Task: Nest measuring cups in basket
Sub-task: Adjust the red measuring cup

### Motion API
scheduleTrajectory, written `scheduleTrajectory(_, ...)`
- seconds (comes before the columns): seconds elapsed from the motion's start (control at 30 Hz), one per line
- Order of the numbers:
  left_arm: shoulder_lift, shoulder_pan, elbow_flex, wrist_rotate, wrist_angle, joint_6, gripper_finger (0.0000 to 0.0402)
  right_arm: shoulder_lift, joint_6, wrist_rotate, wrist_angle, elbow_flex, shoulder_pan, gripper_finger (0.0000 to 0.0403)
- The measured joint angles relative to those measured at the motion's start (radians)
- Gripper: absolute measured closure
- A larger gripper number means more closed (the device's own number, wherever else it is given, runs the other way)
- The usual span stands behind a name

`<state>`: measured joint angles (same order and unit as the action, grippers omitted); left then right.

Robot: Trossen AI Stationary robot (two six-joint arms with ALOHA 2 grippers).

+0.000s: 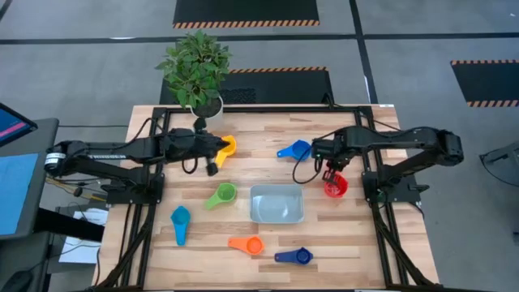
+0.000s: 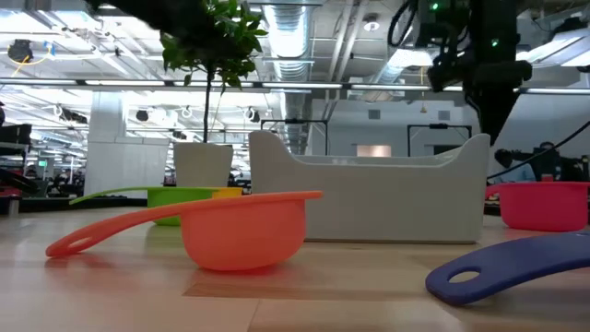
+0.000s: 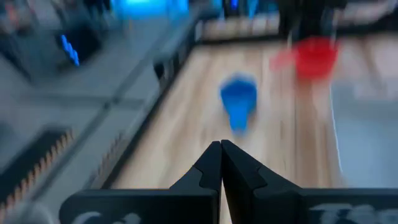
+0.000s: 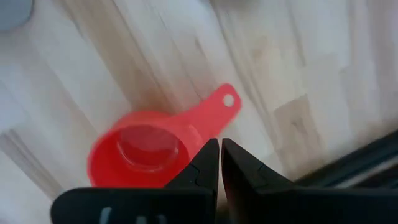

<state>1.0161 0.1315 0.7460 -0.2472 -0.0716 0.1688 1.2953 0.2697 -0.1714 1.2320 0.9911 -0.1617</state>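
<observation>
Measuring cups lie scattered on the wooden table: yellow, blue, red, green, light blue, orange and dark blue. The pale basket stands among them with nothing in it. My left gripper is shut beside the yellow cup and points across the table at the blue cup. My right gripper is shut, points down and hangs above the red cup, over its rim by the handle. In the low view its tips stand above that cup.
A potted plant in a white pot stands at the table's far edge, behind the left arm. In the low view the orange cup and the dark blue handle lie in front of the basket. Bare wood shows right of the basket.
</observation>
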Motion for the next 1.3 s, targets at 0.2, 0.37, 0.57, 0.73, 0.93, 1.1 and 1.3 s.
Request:
scheduleTrajectory(0.2, 0.297, 0.063, 0.079, 0.204, 0.369, 0.072, 0.0401, -0.12, 0.121, -0.169, 0.05, -0.005, 0.005, 0.0361)
scheduleTrajectory(0.37, 0.592, 0.116, 0.429, 0.421, 0.192, 0.064, 0.0401, -0.257, 0.241, -0.272, 0.097, -0.005, 0.022, 0.0361)
scheduleTrajectory(0.57, 0.889, 0.118, 0.898, 0.419, -0.168, 0.119, 0.0401, -0.373, 0.273, -0.276, 0.093, -0.005, 0.065, 0.0361)
scheduleTrajectory(0.73, 1.078, 0.092, 1.162, 0.422, -0.341, 0.17, 0.0402, -0.417, 0.275, -0.277, 0.112, -0.005, 0.111, 0.0361)
scheduleTrajectory(0.93, 1.202, 0.021, 1.315, 0.424, -0.437, 0.302, 0.0401, -0.451, 0.39, -0.248, 0.259, -0.006, 0.168, 0.0361)
scheduleTrajectory(1.1, 1.229, -0.045, 1.328, 0.426, -0.375, 0.31, 0.0391, -0.468, 0.375, -0.189, 0.33, -0.007, 0.229, 0.0361)
scheduleTrajectory(1.3, 1.228, -0.111, 1.328, 0.377, -0.311, 0.234, 0.0319, -0.54, 0.388, -0.166, 0.338, -0.009, 0.319, 0.0361)
